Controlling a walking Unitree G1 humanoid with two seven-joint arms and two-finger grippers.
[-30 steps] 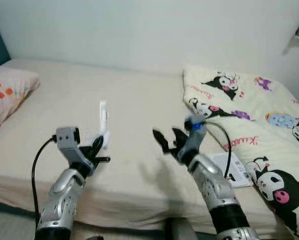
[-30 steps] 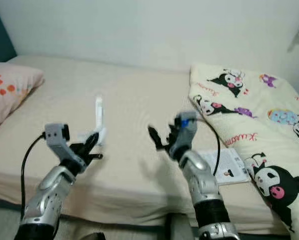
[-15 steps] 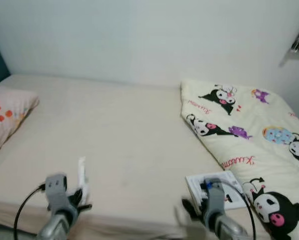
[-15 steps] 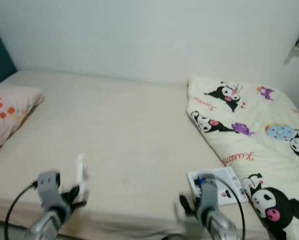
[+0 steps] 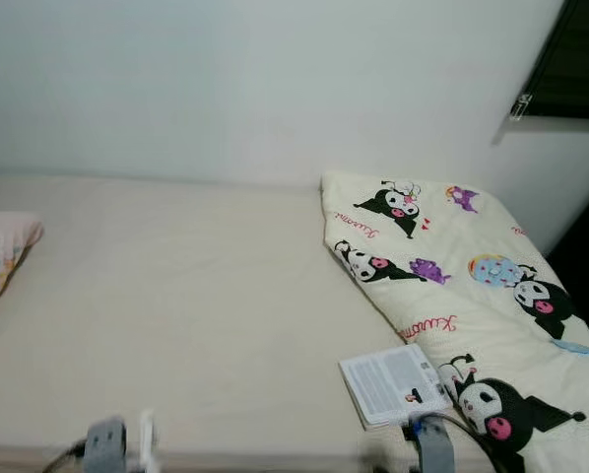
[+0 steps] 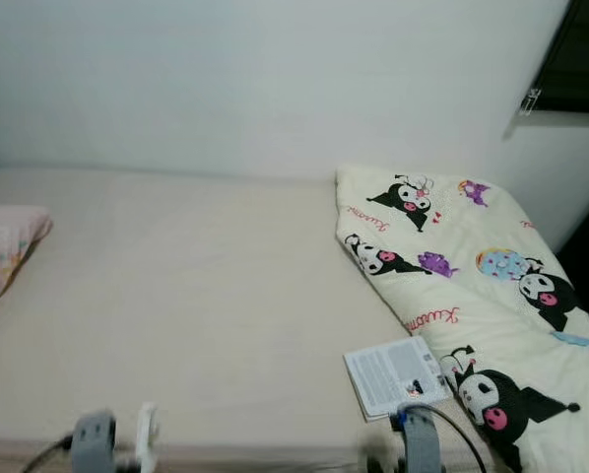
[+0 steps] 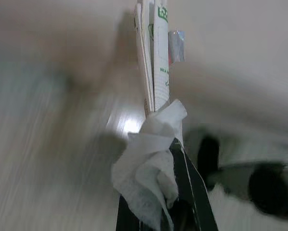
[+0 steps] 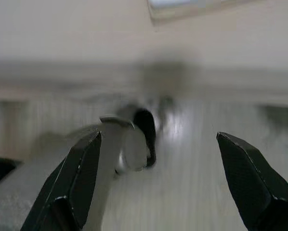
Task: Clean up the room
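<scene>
My left gripper point(image 7: 165, 151) is shut on a crumpled white tissue point(image 7: 146, 168) together with a flat white packet point(image 7: 156, 53) printed in green, which sticks up past the fingertips. The packet's top point(image 5: 147, 445) pokes up at the lower edge of the head views, beside the left wrist point(image 5: 104, 457). My right gripper point(image 8: 158, 139) is open, its black fingers point(image 8: 79, 178) spread wide with nothing between them, over a blurred pale floor. The right wrist point(image 5: 432, 451) sits low, just below a white booklet point(image 5: 393, 382) lying on the bed.
A beige bed point(image 5: 196, 296) spans the view, against a white wall. A cream blanket point(image 5: 452, 276) with cartoon figures covers its right side. A pink-patterned pillow point(image 5: 1, 258) lies at the left edge. A dark window point(image 5: 575, 59) is at the top right.
Both arms have dropped to the bottom edge of the head views, and the camera has shifted up and to the right. The left gripper still holds the white packet.
</scene>
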